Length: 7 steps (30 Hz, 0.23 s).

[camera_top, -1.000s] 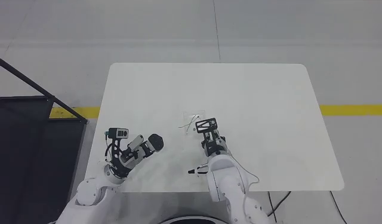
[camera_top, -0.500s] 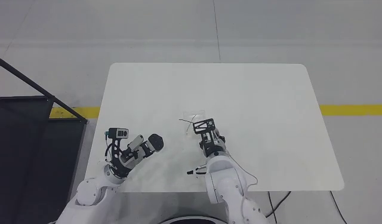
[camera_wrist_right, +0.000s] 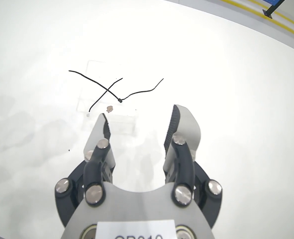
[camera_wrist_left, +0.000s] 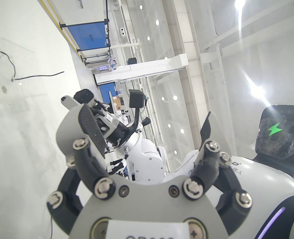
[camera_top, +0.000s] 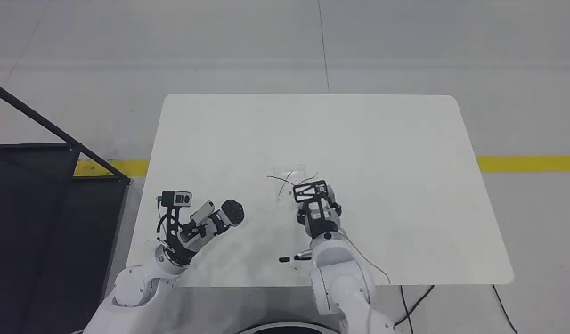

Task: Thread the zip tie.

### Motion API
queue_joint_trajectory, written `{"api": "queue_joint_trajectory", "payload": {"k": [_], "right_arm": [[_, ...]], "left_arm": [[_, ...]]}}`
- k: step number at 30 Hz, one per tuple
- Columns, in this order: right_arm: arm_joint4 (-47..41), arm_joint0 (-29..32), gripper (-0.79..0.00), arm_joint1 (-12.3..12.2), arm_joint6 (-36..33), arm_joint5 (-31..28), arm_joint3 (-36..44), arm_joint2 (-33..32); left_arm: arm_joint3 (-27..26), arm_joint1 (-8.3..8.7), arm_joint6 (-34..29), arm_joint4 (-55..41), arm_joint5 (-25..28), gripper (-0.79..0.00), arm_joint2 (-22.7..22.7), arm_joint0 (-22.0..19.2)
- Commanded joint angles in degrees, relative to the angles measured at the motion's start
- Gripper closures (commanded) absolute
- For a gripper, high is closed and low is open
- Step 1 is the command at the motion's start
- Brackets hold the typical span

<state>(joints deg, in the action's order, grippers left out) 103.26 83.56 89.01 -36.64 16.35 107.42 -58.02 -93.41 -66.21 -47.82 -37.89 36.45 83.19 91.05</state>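
Note:
Thin black zip ties (camera_wrist_right: 107,90) lie crossed on a clear plastic sheet (camera_wrist_right: 123,125) near the middle of the white table (camera_top: 401,156). One strand ends in a small black head (camera_wrist_right: 120,100), and a further strand (camera_wrist_right: 142,91) runs on from that spot. My right gripper (camera_wrist_right: 140,111) hangs open just short of them, toward the front edge, with nothing between its fingers. In the top view it (camera_top: 311,190) sits right beside the ties (camera_top: 281,183). My left gripper (camera_wrist_left: 145,113) is open and empty at the front left (camera_top: 230,213), tilted up, with the ties (camera_wrist_left: 37,76) well off to its side.
A small brown speck (camera_wrist_right: 109,108) lies on the sheet near the ties. A dark panel (camera_top: 44,200) stands off the table's left edge. Bare tabletop spreads to the right and back.
My right gripper has drawn back slightly toward the front edge, and the zip ties now lie a little differently on the sheet. The left arm has not moved.

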Motion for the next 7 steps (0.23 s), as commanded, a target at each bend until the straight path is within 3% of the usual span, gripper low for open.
{"api": "queue_joint_trajectory", "payload": {"k": [1,7], "right_arm": [[-0.75,2.53,-0.785,-0.31,2.49,-0.28,2.32,-1.21],[-4.31,11.26,-0.785,-1.43,15.15,-2.47,10.80,-4.74]], "left_arm": [[0.00,0.00,0.00,0.00,0.00,-0.785,0.00,0.00],[0.00,0.00,0.00,0.00,0.00,-0.785,0.00,0.00]]}}
